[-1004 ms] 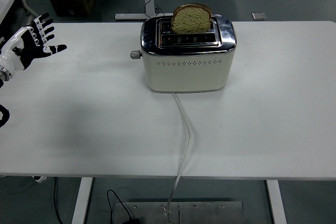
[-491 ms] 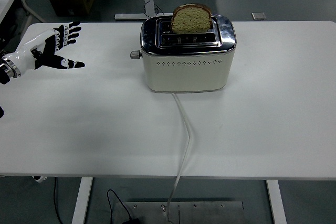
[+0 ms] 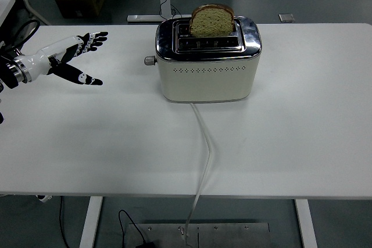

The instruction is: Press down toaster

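A cream-and-chrome toaster [image 3: 207,62] stands toward the far side of the white surface [image 3: 302,137], its lever knob [image 3: 150,60] jutting from the end that faces the robot's left hand [image 3: 72,56]. That hand hangs above the surface well to the left of the toaster, fingers spread wide and holding nothing, thumb pointing mostly right toward the toaster. The right hand is out of view.

One slice of brown bread [image 3: 212,21] stands upright in the toaster's rear slot, most of it showing above the chrome top; the slot in front of it looks empty. A white power cord [image 3: 204,143] runs from the toaster's near face across the surface and drops over the near edge.

The risks lie in the approach. The knob is small and sits high on the toaster's end, so splayed fingers arriving from the left could strike the chrome shoulder or the cream wall instead and push the toaster sideways rather than drive the lever down. A finger landing only on the knob's outer tip may slip off before the lever latches, leaving the bread raised. A push that comes in at an angle rather than straight down could tip the toaster on its base, and the loose cord gives little to hold it in place.
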Tool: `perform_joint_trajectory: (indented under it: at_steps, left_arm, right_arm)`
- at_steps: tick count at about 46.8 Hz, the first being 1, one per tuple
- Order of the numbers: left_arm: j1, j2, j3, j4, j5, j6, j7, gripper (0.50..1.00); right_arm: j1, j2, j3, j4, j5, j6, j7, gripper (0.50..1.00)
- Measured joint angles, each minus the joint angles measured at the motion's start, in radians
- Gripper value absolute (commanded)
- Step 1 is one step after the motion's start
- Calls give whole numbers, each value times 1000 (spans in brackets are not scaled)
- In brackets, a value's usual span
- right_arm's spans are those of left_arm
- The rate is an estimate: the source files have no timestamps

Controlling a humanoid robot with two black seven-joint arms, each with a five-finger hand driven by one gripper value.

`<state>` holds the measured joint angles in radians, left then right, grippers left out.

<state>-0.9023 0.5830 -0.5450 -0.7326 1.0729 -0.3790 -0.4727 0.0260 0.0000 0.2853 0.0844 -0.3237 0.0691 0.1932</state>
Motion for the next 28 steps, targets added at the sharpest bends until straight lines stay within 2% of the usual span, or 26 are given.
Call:
perform_joint_trajectory:
  at_steps: [16, 28]
  left_arm:
    - [-8, -12, 4, -11, 136, 0, 2, 1000]
    - [-7, -5, 4, -78, 182, -1, 2, 1000]
  right_arm:
    - [0, 0, 0, 0, 0, 0, 0, 998]
    - [0, 0, 0, 0, 0, -1, 0, 998]
